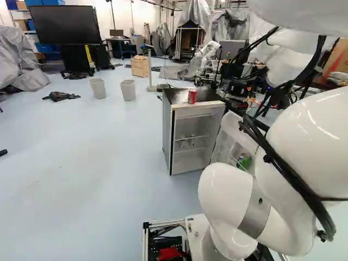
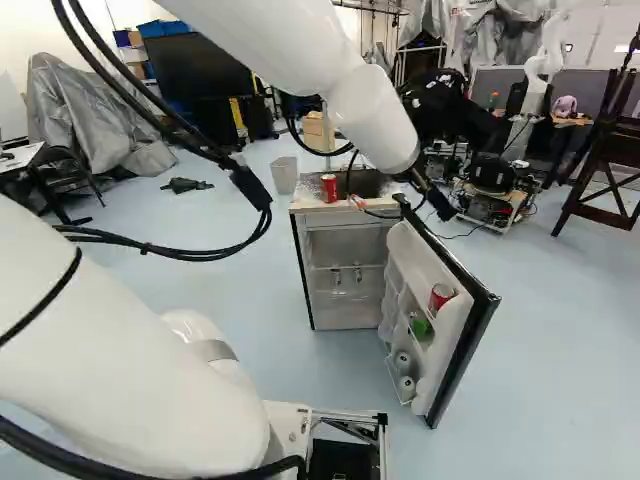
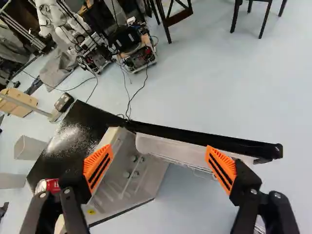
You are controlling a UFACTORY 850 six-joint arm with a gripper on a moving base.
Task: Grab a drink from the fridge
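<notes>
White arm [image 1: 304, 147] across part-hidden fridge door [image 1: 234, 137]

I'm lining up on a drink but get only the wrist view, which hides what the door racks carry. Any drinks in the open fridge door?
Observer: Yes, a red can sits high in the fridge door.
Operator: Anything lower?
Observer: A green item just below, its type unclear, then two pale round ends, probably cans.
Operator: And the can on the fridge top, upright or lying?
Observer: Both base views show that soda can upright.
</notes>
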